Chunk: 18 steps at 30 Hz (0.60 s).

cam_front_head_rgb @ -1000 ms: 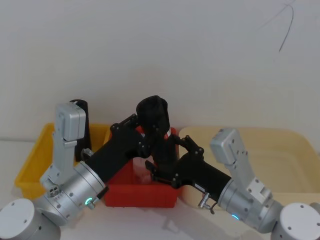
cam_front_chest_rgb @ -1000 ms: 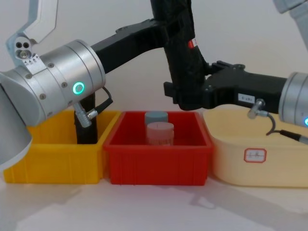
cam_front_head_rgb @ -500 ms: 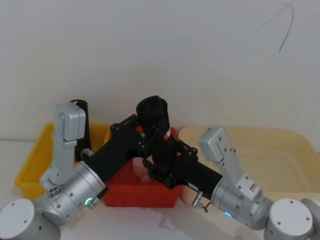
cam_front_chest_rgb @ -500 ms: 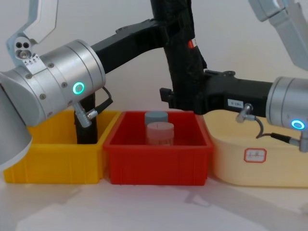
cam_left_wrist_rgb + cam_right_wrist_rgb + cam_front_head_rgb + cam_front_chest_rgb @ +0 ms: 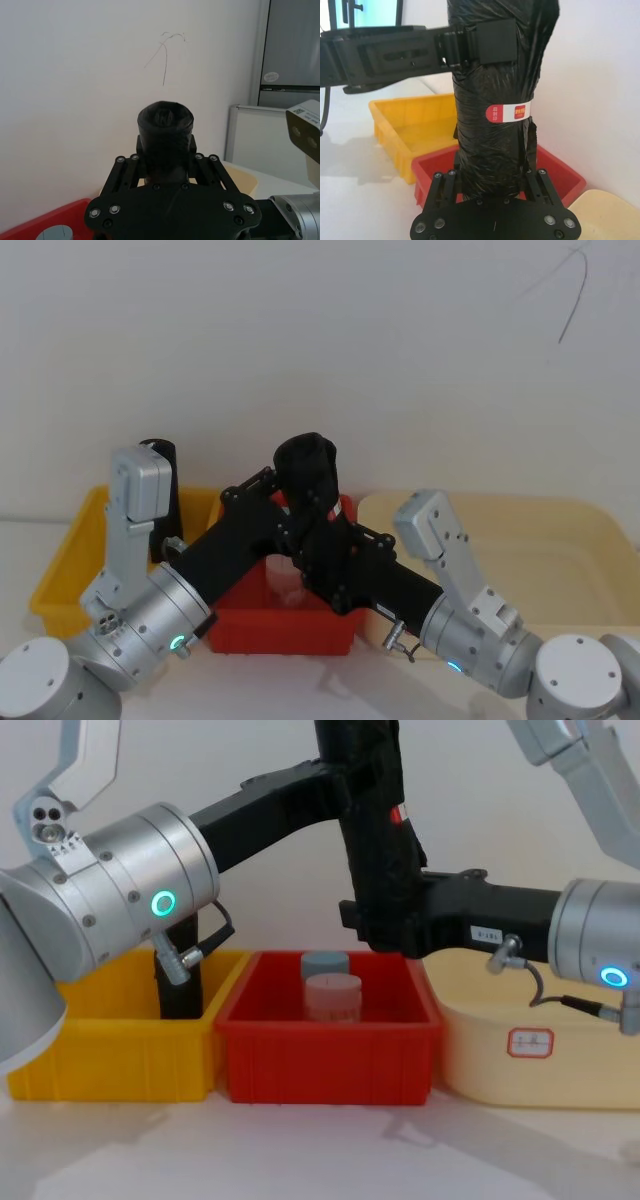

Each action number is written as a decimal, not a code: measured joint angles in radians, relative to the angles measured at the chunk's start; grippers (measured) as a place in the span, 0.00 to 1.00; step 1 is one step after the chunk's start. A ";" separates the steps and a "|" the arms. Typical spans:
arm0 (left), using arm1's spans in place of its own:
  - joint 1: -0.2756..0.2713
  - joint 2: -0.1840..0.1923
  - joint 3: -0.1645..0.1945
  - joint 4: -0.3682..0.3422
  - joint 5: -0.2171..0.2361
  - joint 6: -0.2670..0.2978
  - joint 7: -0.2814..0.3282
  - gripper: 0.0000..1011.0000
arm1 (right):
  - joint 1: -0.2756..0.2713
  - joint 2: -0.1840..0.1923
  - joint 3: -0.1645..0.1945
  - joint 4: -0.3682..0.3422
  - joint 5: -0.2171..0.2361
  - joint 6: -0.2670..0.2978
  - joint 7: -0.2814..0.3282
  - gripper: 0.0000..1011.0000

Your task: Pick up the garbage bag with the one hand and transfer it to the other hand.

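The garbage bag (image 5: 375,840) is a thick black roll with a red-and-white sticker (image 5: 506,112), held upright above the red bin (image 5: 330,1065). My left gripper (image 5: 295,508), on the green-ringed wrist, is shut on its upper part, one pad (image 5: 495,40) pressed to its side. From the right, my right gripper (image 5: 385,920), with a white label strip, reaches the roll's lower part. In the right wrist view its fingers (image 5: 532,147) lie against both sides of the bag (image 5: 495,75). The left wrist view looks along the roll's top end (image 5: 165,117).
The red bin holds two lidded jars (image 5: 330,995). Left of it a yellow bin (image 5: 100,1060) holds a slimmer black roll (image 5: 180,985). A cream tub (image 5: 540,1070) stands to the right. A white wall rises close behind.
My right gripper slid left onto the bag's lower part and its fingers drew in against it. The left arm and the bag stayed still.
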 joint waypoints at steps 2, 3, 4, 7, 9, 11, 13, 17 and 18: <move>0.000 0.000 0.000 0.000 0.000 0.000 0.000 0.46 | -0.002 0.001 0.002 -0.001 0.000 0.002 -0.001 0.54; 0.000 0.000 0.000 0.000 0.000 0.000 0.000 0.48 | -0.002 0.001 0.002 -0.003 0.000 0.002 -0.002 0.54; 0.000 0.000 0.000 0.000 0.000 0.000 0.000 0.50 | -0.003 0.001 0.004 -0.004 0.000 0.003 -0.002 0.54; 0.000 0.000 0.000 0.000 0.000 0.000 0.000 0.59 | -0.005 0.002 0.008 -0.008 0.000 0.005 -0.006 0.54; 0.000 0.000 0.000 0.000 0.000 0.000 0.000 0.65 | -0.006 0.003 0.011 -0.010 0.000 0.006 -0.009 0.54; 0.000 0.000 0.000 0.000 0.000 0.000 0.000 0.72 | -0.008 0.004 0.020 -0.013 0.002 0.009 -0.014 0.54; 0.000 0.000 0.000 0.000 0.000 0.000 0.000 0.78 | -0.010 0.005 0.025 -0.013 0.003 0.010 -0.019 0.54; 0.000 0.000 0.000 0.000 0.000 0.000 0.000 0.89 | -0.013 0.007 0.042 -0.015 0.006 0.016 -0.030 0.54; 0.000 0.000 0.000 0.000 0.000 0.000 0.000 0.92 | -0.014 0.007 0.045 -0.015 0.007 0.018 -0.034 0.54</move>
